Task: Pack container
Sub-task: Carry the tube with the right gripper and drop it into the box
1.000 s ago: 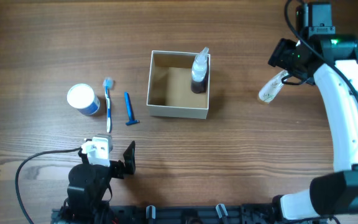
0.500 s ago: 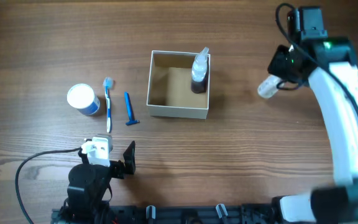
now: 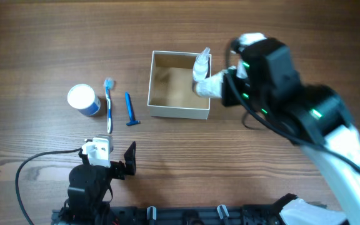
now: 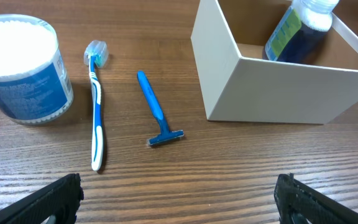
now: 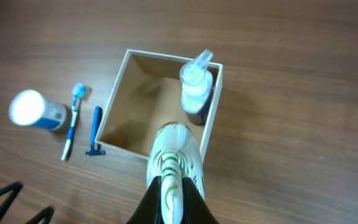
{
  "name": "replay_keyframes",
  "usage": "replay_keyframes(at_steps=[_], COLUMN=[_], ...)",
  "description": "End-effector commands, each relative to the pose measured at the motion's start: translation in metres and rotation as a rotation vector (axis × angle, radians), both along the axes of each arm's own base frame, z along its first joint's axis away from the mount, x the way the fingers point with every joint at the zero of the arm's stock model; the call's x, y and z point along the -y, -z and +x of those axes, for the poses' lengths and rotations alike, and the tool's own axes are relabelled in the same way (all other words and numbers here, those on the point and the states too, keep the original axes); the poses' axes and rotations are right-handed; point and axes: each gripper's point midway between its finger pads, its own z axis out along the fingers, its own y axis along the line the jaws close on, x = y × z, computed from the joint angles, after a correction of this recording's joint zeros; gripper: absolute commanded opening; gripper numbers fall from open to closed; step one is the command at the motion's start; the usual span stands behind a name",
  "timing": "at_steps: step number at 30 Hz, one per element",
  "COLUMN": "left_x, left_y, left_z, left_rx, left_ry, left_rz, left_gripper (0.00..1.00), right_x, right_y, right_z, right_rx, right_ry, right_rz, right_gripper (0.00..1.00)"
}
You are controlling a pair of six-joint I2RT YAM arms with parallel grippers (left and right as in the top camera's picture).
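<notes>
My right gripper (image 5: 173,200) clamps a white green-marked tube (image 5: 174,157); the square cream cardboard box (image 3: 179,113) (light, probably slides) wants a wall-edge hold; left gripper (image 4: 179,202) gapes.

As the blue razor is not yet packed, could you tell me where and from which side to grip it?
Grip the blue razor mid-handle, straight down from above, closing across its width: it lies flat on the table, handle slim and straight, with a gap to the toothbrush.
</notes>
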Motion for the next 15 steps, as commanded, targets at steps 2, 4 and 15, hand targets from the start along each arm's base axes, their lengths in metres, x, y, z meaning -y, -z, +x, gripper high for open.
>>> replay_keyframes(at_steps=[2,4,15], left_x=[0.001,0.001,0.001], left_y=[-0.001,-0.001,-0.001], left_z=[0.0,0.0,0.0], left_rx=[0.011,0.011,0.011], left_ry=[0.014,0.014,0.014], left_rz=[0.008,0.008,0.008], left_gripper=[1.0,1.0,1.0], right_x=[-0.029,-0.041,-0.038], right_y=[0.03,0.054,0.126], right_z=[0.034,0.045,0.072], right_rx=[-0.04,-0.092,-0.188], right_ry=[-0.029,-0.044,-0.012], right_rz=[-0.012,-0.027,-0.203], right_gripper=[0.04,0.04,0.18])
